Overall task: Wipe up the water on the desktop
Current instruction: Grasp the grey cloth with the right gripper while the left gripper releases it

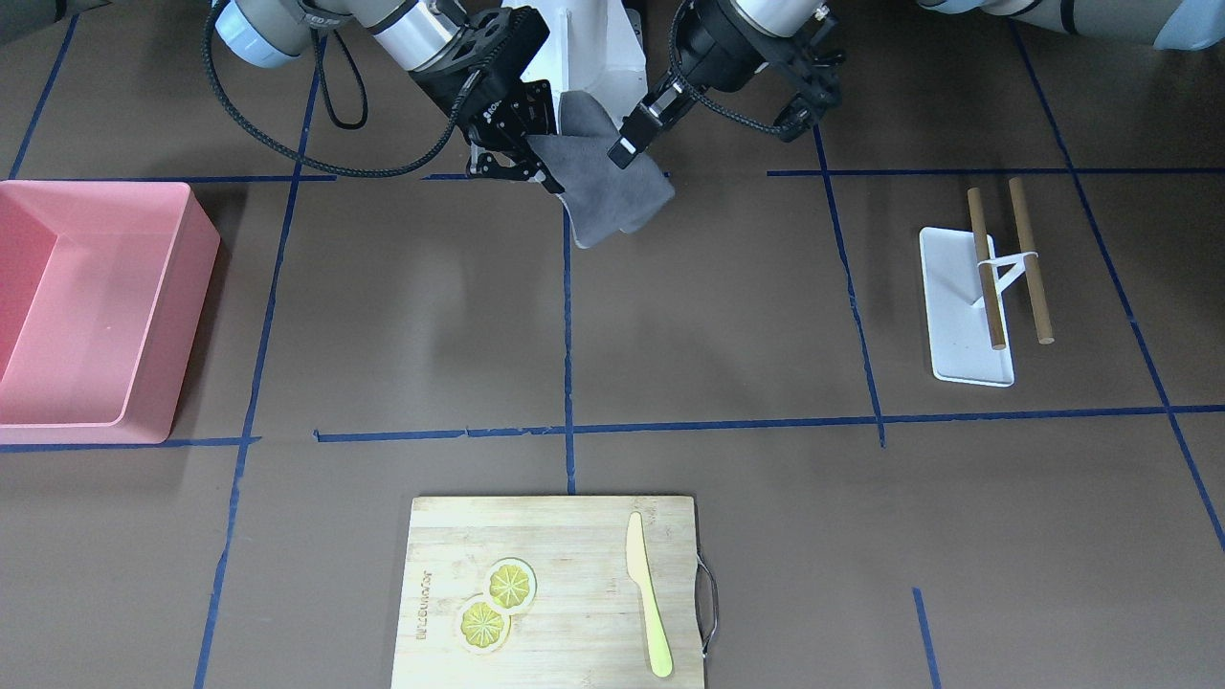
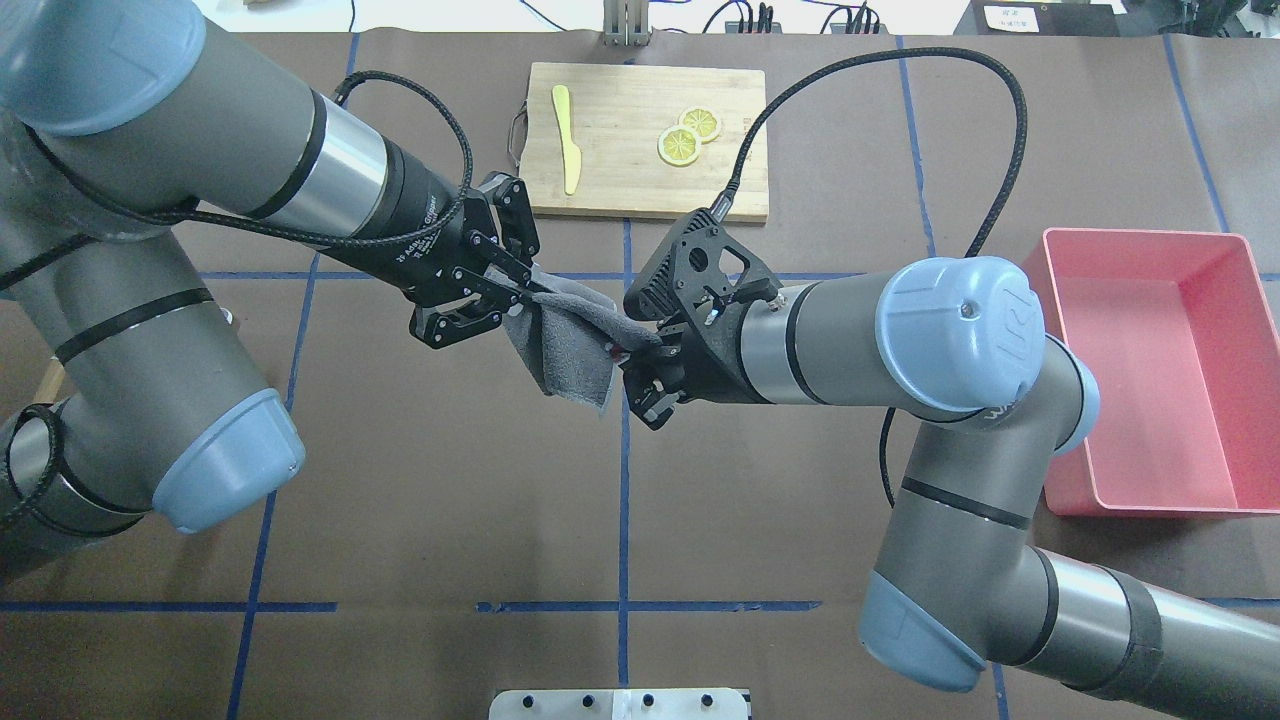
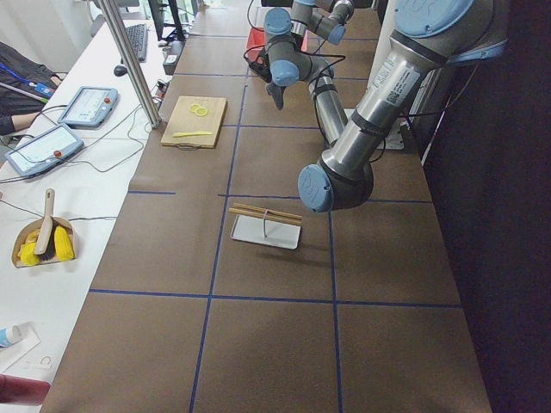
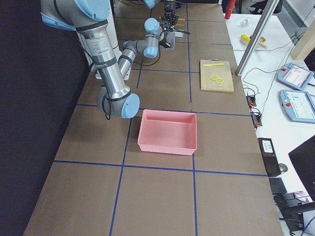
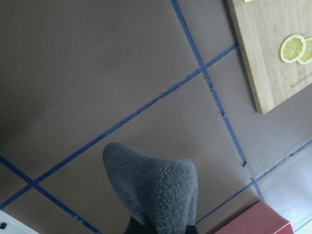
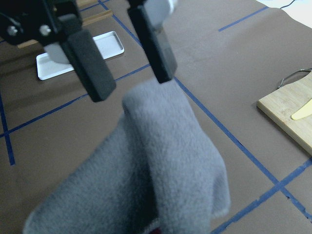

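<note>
Both arms meet above the middle of the dark-brown desktop with a grey fleece cloth between them, held off the surface. My right gripper is shut on one end of it. My left gripper is opening and has let go of the other end. In the right wrist view the left gripper's black fingers stand a little apart over the cloth's rolled end. The rest of the cloth hangs down. It fills the bottom of the left wrist view. I can make out no water on the desktop.
A wooden cutting board with two lemon slices and a yellow knife lies at the table's far edge. A pink bin stands on the robot's right. A white tray with two wooden sticks lies on its left.
</note>
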